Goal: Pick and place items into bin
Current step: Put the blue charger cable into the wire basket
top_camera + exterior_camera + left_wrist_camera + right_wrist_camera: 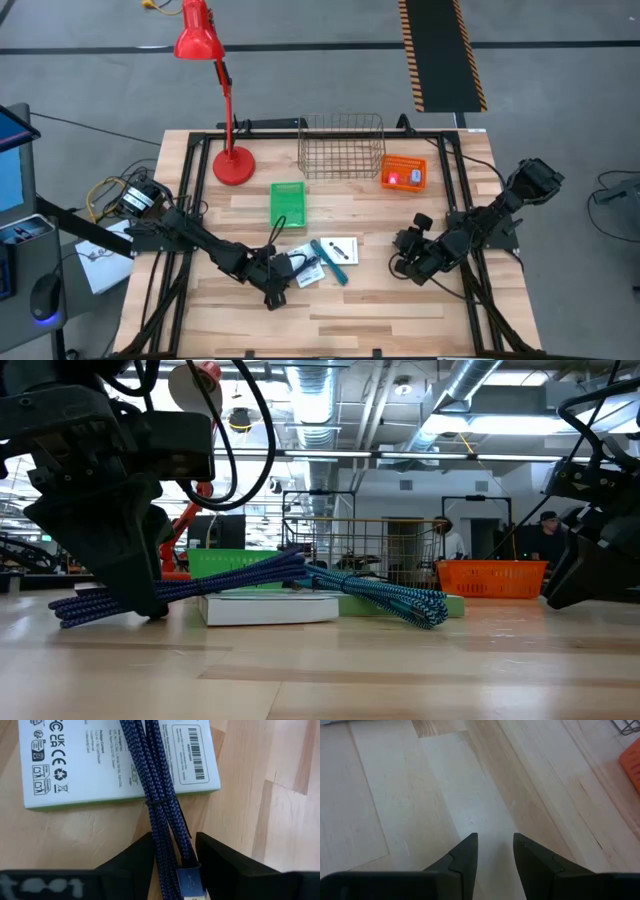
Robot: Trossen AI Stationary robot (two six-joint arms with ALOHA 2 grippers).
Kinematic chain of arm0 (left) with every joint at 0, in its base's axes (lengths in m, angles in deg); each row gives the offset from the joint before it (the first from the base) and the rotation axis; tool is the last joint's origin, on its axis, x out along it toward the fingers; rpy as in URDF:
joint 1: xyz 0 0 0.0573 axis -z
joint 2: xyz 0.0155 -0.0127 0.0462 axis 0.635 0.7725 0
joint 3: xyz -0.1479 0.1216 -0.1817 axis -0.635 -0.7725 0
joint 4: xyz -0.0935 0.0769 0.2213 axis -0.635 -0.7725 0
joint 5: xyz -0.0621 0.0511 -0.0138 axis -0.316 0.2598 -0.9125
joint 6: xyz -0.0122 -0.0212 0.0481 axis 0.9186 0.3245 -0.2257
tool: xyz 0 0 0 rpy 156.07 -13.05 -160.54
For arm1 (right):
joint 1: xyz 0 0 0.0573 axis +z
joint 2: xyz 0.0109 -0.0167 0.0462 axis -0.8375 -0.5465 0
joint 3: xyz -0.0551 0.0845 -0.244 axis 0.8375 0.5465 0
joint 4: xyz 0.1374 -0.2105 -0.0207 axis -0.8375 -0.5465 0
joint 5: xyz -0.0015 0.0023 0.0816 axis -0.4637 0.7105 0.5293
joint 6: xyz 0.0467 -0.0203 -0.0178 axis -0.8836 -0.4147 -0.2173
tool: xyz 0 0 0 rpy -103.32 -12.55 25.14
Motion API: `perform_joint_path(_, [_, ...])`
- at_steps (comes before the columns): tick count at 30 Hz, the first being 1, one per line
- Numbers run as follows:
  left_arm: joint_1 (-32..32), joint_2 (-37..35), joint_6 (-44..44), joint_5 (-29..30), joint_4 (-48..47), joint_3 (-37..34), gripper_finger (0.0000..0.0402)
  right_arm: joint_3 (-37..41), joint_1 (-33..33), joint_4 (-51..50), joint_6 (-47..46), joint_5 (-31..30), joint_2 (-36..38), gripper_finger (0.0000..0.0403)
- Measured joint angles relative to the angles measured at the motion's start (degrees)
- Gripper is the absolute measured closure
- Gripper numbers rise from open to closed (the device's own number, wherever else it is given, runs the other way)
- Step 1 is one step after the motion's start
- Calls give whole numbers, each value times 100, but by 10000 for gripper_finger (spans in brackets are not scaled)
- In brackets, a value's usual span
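just in front of the white printed box [117, 760], left gripper [172, 852] straddles the blue braided cable [160, 795] — fingers spread around it, not visibly clamped, cable draped over box. wire bin [341, 146] well behind the box. right gripper [495, 847] parted, empty — waiting well right of the box.

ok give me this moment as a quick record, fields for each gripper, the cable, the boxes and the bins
left gripper: fingers either side of the cable, low at the table's front left of centre
cable: dark blue braided bundle with a tie, lying across the white box
white box: flat on the table, printed label up
green box: flat, behind the cable
wire basket: at the table's back, centre
orange bin: right of the wire basket
right gripper: open, empty, over bare wood at the right
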Motion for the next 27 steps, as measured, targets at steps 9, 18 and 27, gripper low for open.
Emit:
perform_joint_path(9, [-2, -14, -42, 55, -19, -15, 304, 0, 0, 0, 2, -5, 0, 284])
perform_joint_path(18, [43, 61, -629, 232, -939, 665, 385, 0, 0, 2, 2, -8, 0, 284])
perform_joint_path(27, [-13, 40, -1933, 1790, -2545, 2313, 386, 0, -2, 2, 14, -24, 0, 284])
